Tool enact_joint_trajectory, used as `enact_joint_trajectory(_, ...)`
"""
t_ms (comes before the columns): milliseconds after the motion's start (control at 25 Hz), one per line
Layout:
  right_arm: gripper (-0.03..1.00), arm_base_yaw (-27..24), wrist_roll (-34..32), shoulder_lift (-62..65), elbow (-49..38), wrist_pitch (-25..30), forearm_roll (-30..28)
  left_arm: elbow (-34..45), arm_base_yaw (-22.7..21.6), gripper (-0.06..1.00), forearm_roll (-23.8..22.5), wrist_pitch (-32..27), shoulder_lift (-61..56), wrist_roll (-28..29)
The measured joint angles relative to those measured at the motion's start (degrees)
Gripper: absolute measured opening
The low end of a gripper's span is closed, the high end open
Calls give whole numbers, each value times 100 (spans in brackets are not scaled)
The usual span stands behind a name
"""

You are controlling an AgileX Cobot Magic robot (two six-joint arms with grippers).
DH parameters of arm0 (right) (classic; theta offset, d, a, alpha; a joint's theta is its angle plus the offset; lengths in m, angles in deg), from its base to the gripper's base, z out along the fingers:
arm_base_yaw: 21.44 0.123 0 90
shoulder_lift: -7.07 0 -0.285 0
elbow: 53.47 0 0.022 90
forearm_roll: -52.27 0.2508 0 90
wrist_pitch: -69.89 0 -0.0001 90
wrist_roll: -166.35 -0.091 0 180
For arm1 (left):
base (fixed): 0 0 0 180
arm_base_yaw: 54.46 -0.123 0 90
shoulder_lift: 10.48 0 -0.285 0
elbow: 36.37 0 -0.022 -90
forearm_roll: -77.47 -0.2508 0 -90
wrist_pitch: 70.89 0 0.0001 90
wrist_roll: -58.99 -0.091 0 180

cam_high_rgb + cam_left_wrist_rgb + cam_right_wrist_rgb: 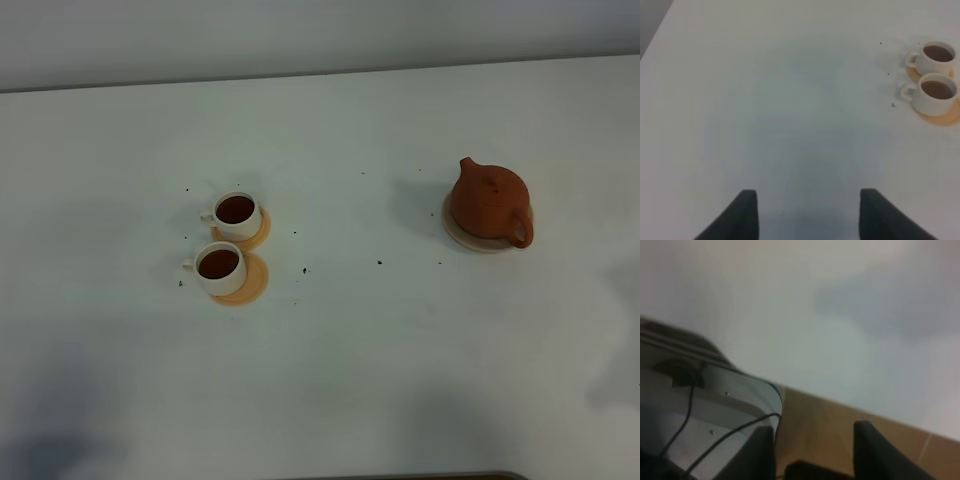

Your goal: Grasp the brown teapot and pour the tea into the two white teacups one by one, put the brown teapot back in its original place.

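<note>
Terracotta, squat and round: brown clay teapot (490,203) sitting upright on pale beige round coaster (483,240), loop handle pointing toward the table's near edge, spout away. Likely feeling rigid, fairly heavy for its size, brittle if knocked, matte enough to resist slipping; looking best taken by pinching the loop handle, with the lid knob possibly loose and needing a gentle tilt.

Two small white ceramic teacups (227,243) standing side by side on smaller orange coasters (244,281), both already showing dark reddish-brown tea (218,263) inside; appearing thin, light and easy to tip, better left untouched.

Left gripper (809,212) hanging with dark fingers (745,215) spread wide over bare white table (790,100), holding nothing, cups lying well ahead of the fingertips and off to one side. Right gripper (814,452) likewise spread and empty, fingers (875,450) hovering by the table edge above brown floor (820,425), teapot nowhere between or near them. Judging from this, pouring looking done and pot returned.
</note>
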Motion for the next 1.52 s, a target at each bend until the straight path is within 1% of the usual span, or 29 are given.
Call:
enact_joint_trajectory(120,33,0,0,991,-670,13,0,0,0,45,0,0,0,0)
enact_joint_trajectory(240,33,0,0,1881,-1090,72,0,0,0,45,0,0,0,-6)
enact_joint_trajectory(400,33,0,0,2722,-1143,60,21,0,0,45,0,0,0,-6)
enact_joint_trajectory(720,33,0,66,3743,-1152,66,-23,0,0,45,0,0,0,-2)
enact_joint_trajectory(920,33,0,81,4021,-1182,-131,230,0,0,45,0,0,0,-2)
enact_joint_trajectory(1200,31,0,-114,4006,-1424,-726,257,0,0,45,0,0,0,-2)
enact_joint_trajectory(1520,28,-15,-262,3931,-1444,-800,180,0,0,45,0,0,0,4)
